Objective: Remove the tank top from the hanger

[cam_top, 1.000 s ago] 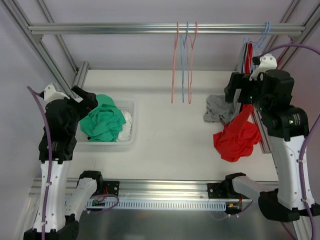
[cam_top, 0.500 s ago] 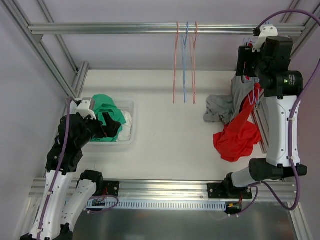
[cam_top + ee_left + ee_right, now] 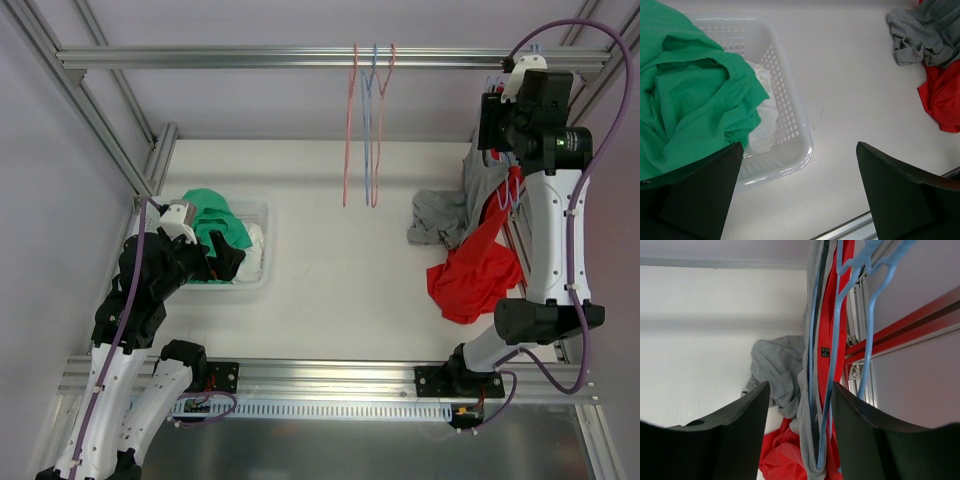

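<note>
Holding a green garment (image 3: 685,105), the basket (image 3: 790,110) perhaps hides white cloth (image 3: 762,127).

hanger (image 3: 866,300) hooks — cut off at top | green shirt (image 3: 685,105) — cropped left

Light is even and soft, seemingly from above, and the white counter (image 3: 330,250) reads bright with no hard glare. Shadows are faint: a pale grey band crosses the counter left of the grey shirt (image 3: 775,367) in the right wrist view, and a soft one edges the basket (image 3: 795,125). Both wrist views show their own jaws as dark, slightly blurred shapes at the bottom. The overhead view is sharp throughout.
</note>
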Robot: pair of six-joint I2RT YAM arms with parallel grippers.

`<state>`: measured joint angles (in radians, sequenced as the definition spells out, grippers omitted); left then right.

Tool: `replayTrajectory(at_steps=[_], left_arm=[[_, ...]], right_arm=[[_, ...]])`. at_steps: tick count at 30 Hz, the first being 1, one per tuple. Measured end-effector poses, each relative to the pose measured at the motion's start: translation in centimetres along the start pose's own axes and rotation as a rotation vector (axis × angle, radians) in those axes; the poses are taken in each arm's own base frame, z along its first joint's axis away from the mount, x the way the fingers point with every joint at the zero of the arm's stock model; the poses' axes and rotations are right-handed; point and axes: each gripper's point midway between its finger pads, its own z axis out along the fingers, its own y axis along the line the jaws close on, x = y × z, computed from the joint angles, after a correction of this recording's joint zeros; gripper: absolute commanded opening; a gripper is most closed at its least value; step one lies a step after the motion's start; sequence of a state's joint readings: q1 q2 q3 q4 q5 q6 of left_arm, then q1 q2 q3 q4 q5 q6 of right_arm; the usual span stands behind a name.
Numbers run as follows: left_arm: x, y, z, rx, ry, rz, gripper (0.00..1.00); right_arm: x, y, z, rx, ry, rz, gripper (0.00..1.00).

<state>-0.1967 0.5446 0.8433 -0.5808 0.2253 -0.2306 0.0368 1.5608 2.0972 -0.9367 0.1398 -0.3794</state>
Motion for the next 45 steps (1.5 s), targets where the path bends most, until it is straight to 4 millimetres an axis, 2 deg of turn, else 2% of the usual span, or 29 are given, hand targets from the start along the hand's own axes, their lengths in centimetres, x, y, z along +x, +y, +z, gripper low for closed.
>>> replayTrajectory(at_steps=[2,3,5,9,14,22,26,31,39,45], left_arm=[[0.0,0.0,0.0,0.002,0.001,0.002,0.99],[0.0,0.0,0.0,0.002,0.001,0.003,0.99],[0.1,0.0,0.0,0.002,0.002,0.004,0.99],[0.1,0.0,0.0,0.003,0.002,0.005,0.99],[0.2,-0.1,0.0,0.010,0.006,0.004,0.99],[0.3,-0.3,0.0,0.018,0.009,0.004,0.99],[0.3,-0.6,0.0,0.035,0.010,0.005,0.99],[0.3,-0.9,-0.2,0.050,0.006,0.006,0.99],[-0.4,-2.3,-0.4,0.125,-0.011,-0.003,0.99],[-3.0,-5.5,-1.5,0.250,-0.063,-0.004,0.99]], right_arm=[[0.4,0.1,0.8,-0.004,0.020,0.000,0.45],[0.6,0.1,1.2,-0.007,0.029,0.001,0.33],[0.8,0.5,1.6,-0.024,0.037,0.007,0.20],[0.7,1.2,1.6,-0.058,0.036,0.029,0.01],[0.5,3.0,1.4,-0.113,0.029,0.037,0.00],[-0.3,8.7,1.0,-0.255,-0.033,0.050,0.00],[-0.3,10.1,0.6,-0.304,-0.067,0.099,0.00],[-2.0,10.7,-1.1,-0.356,-0.151,0.165,0.00],[-4.2,10.2,-6.0,-0.412,-0.288,0.213,0.00],[-2.7,9.8,-8.7,-0.429,-0.323,0.214,0.00]])
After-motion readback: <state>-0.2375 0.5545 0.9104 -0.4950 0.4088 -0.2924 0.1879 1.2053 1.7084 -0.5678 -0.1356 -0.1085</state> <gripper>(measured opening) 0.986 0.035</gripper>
